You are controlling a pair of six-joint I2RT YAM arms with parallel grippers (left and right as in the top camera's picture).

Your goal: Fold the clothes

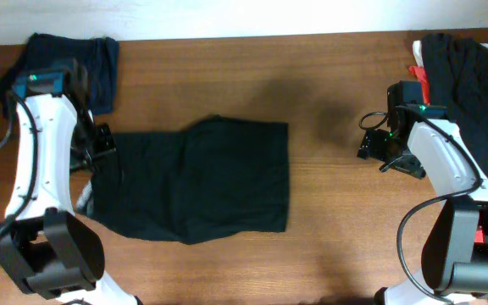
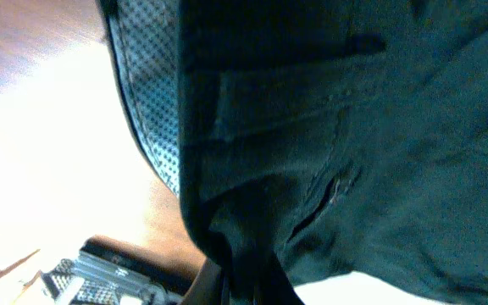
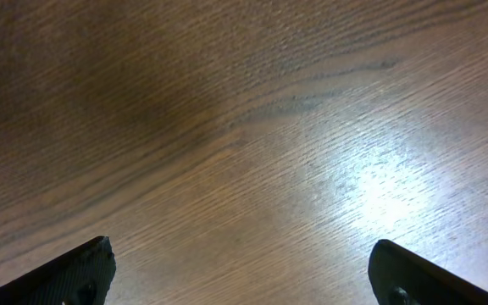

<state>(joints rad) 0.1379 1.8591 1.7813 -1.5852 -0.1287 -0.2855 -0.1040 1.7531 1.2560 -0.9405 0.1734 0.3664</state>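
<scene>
Dark shorts [image 1: 197,178]: spread flat on the table [image 1: 337,246], left of centre, and not yet folded.
Long axis: runs left to right. The waistband end, with its pale lining showing, points at the left arm, and the leg hems point toward the right arm.
Left gripper [image 1: 100,157]: sits right at the waistband edge with fabric bunched against its camera. Both fingertips show, closed on the cloth between them.
Right gripper [image 3: 240,254]: jaws spread wide and holding nothing, over bare wood.
Nearer arm: the left arm is at the cloth, while the right is well apart from the hem edge with bare table between.
Likely next move: carry the waistband rightward along that axis toward the hems.
Other cloth: a folded blue garment [image 1: 66,63] lies behind the left arm, and a dark pile [image 1: 473,85] lies at the right edge.
</scene>
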